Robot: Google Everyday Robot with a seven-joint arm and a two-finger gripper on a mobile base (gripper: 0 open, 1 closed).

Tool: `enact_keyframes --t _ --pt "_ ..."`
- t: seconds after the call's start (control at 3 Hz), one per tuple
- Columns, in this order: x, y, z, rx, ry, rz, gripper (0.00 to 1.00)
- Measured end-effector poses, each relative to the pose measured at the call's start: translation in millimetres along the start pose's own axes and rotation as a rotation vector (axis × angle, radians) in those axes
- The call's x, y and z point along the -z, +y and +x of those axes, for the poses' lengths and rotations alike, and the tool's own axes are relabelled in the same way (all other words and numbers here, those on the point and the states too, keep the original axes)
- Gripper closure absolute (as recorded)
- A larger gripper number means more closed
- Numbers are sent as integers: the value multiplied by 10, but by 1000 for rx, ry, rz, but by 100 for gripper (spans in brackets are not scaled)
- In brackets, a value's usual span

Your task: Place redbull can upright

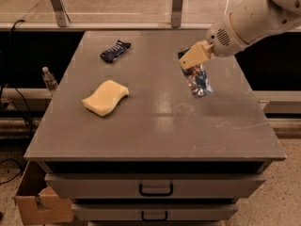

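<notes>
Gripper: my gripper (189, 62) hangs over the right half of the table (155, 135), its fingers clamped on the upper end of the redbull can (199, 82).
Can: it slants down from my fingers, leaning and not upright; I cannot tell whether its lower end touches the tabletop or hangs just above it.
Done: the can is in my grip and off its side.
Left: as I judge it, I must bring the can straight, set its base flat on the bare grey top below, let go and draw away without tipping it.
Surface: a plain grey tabletop, lightly scuffed. A yellow sponge (105, 98) lies left of centre and a dark blue snack wrapper (115, 51) sits toward the far left, both well apart from the can.
Room: drawers (155, 188) sit under the top; a cardboard box (35, 204) stands on the floor at the lower left, a small water bottle (48, 79) stands beside the table's left edge, and a glazed rail runs behind.
</notes>
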State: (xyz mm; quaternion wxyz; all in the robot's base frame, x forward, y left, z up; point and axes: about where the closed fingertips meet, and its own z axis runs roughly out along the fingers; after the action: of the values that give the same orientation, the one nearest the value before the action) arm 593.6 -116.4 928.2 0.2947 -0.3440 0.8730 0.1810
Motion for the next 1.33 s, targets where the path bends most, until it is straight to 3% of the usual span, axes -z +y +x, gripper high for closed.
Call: enact_keyframes --t 0.33,1.0,1.33 --pt "17 -59 1 -5 -111 -62 100" --pt "20 -37 -3 -5 -119 -73 100" --pt "42 -31 3 47 -159 -93 100"
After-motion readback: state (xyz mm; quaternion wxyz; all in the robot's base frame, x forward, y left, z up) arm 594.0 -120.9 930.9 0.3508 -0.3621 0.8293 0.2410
